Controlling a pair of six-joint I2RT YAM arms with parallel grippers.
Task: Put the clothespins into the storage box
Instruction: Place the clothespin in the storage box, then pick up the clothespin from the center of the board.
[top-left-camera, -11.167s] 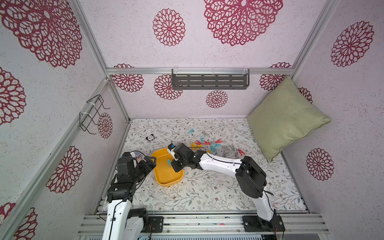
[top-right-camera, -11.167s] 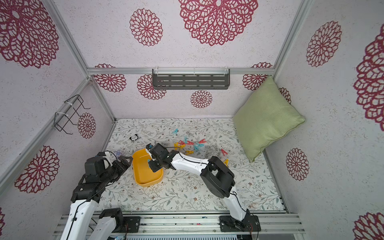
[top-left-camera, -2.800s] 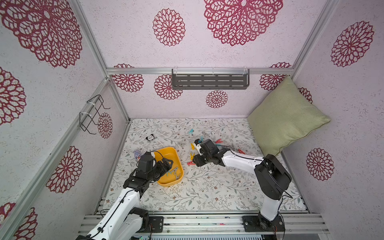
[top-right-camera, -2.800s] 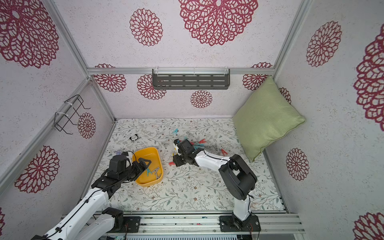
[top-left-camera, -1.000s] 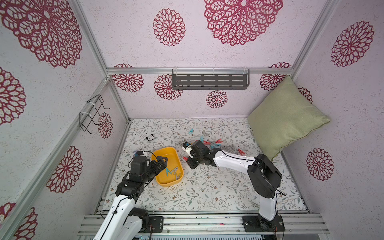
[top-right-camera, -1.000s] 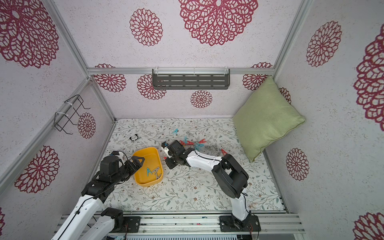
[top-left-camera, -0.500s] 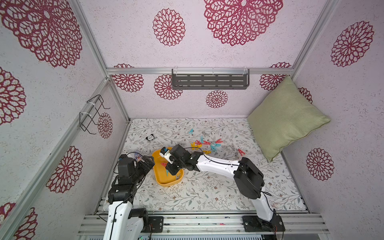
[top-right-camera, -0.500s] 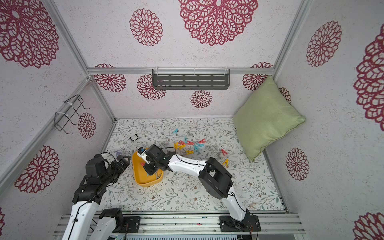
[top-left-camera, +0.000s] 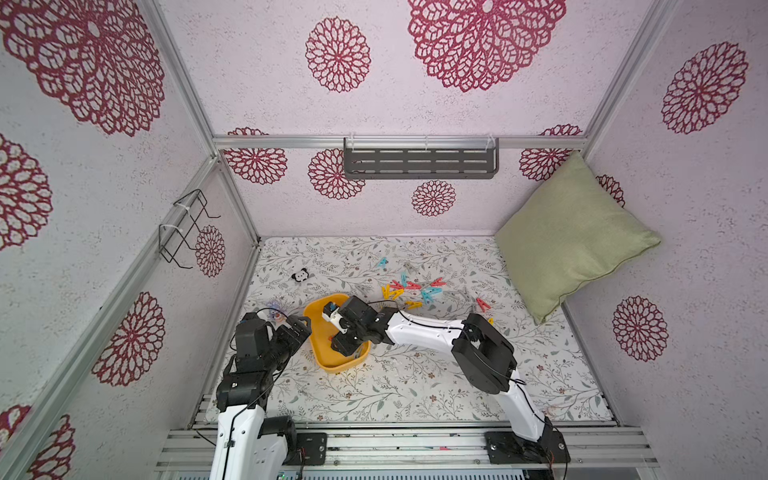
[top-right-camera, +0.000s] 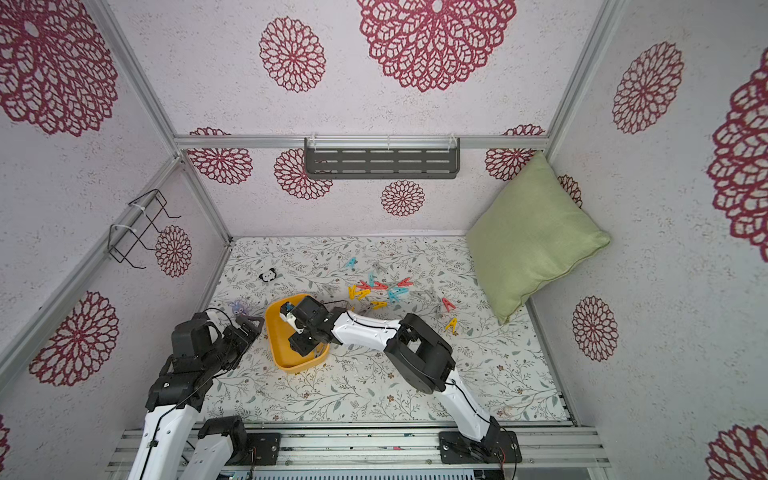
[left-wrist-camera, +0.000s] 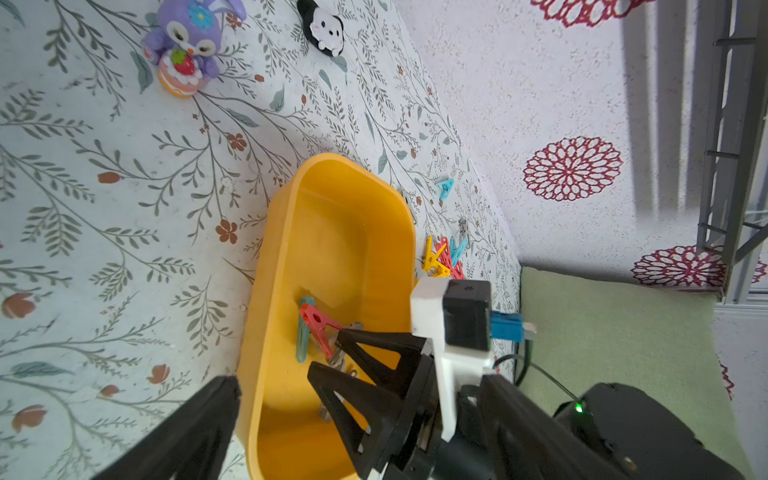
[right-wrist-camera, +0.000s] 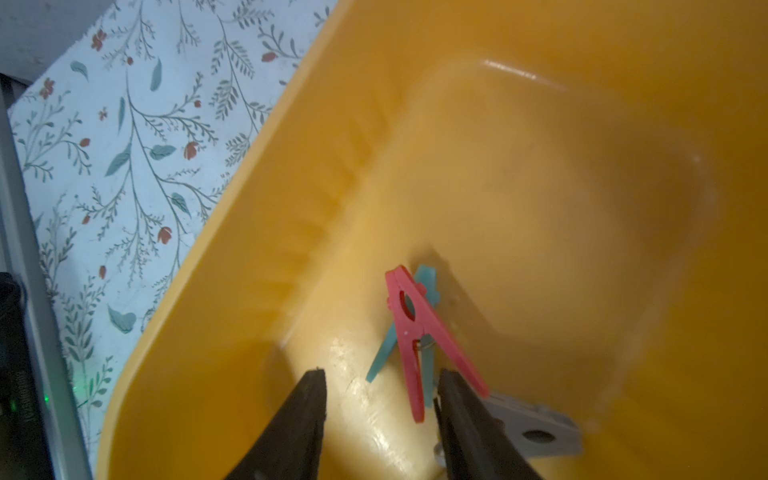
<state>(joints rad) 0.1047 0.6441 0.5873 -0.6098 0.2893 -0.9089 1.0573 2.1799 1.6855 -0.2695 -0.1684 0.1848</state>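
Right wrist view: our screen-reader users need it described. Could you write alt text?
Looking down into the yellow storage box, a red clothespin lies across a teal clothespin, with a grey clothespin beside them. The right end effector shows two black fingers standing apart in the foreground, gripping nothing. A strip of floral tablecloth shows outside the box's rim.

R hand (right-wrist-camera: 382, 371) blocks box (top-left-camera: 316, 345); front mat (top-left-camera: 395, 386) free.

Seen from above, your floral tabletop (top-left-camera: 415, 386) carries the yellow storage box (top-left-camera: 337, 365) at nine o'clock. The purple plush figure (top-right-camera: 237, 307) sits just beyond it toward the edge. The panda toy (top-left-camera: 300, 275) lies at ten o'clock. Loose clothespins (top-left-camera: 413, 286) scatter from twelve to two. The green pillow (top-left-camera: 569, 237) rests at two, leaning on the wall.
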